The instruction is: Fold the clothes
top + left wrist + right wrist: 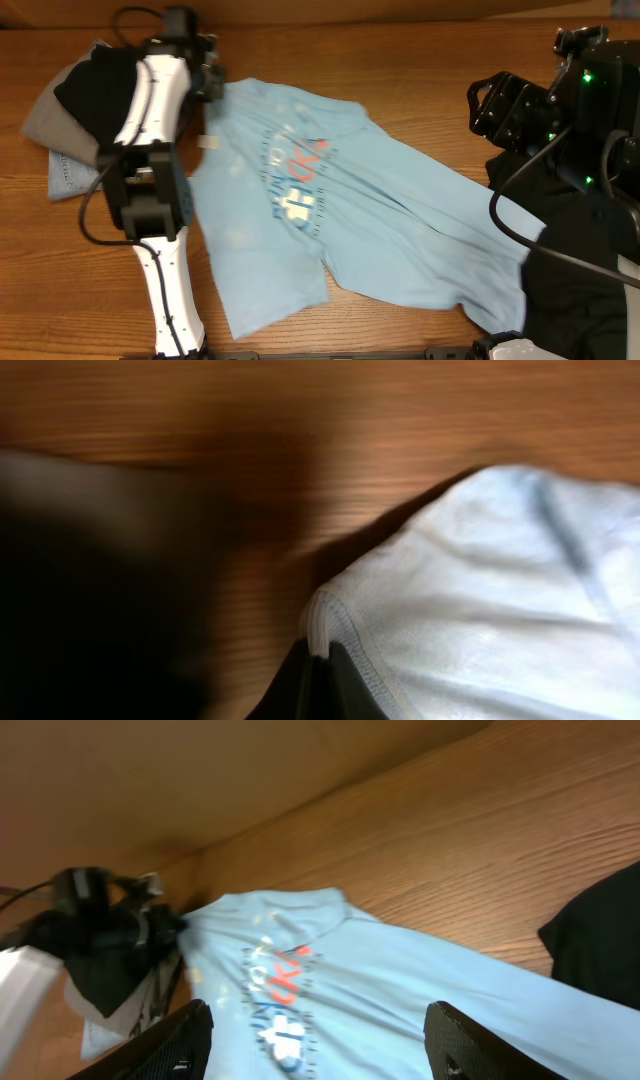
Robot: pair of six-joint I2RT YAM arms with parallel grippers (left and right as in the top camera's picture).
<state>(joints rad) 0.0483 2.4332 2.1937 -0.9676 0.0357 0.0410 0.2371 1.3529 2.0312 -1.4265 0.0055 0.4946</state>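
Observation:
The clothes, a light blue T-shirt (pixel 350 215) with white and orange-red lettering, lie spread and wrinkled across the middle of the table. My left gripper (pixel 212 80) is at the shirt's far left corner. In the left wrist view the left gripper (pixel 320 665) is shut on the stitched hem of the shirt (pixel 480 600). My right gripper (pixel 492 105) hovers above the table's far right, clear of the cloth. In the right wrist view the right gripper (pixel 320 1040) stands open, and the shirt (pixel 400 990) lies below and beyond its fingers (pixel 470 1040).
A pile of grey, black and denim-blue garments (pixel 65 115) lies at the far left, behind my left arm. A black garment (pixel 580 270) covers the right side, next to the shirt's edge. Bare wood (pixel 400 70) shows along the back.

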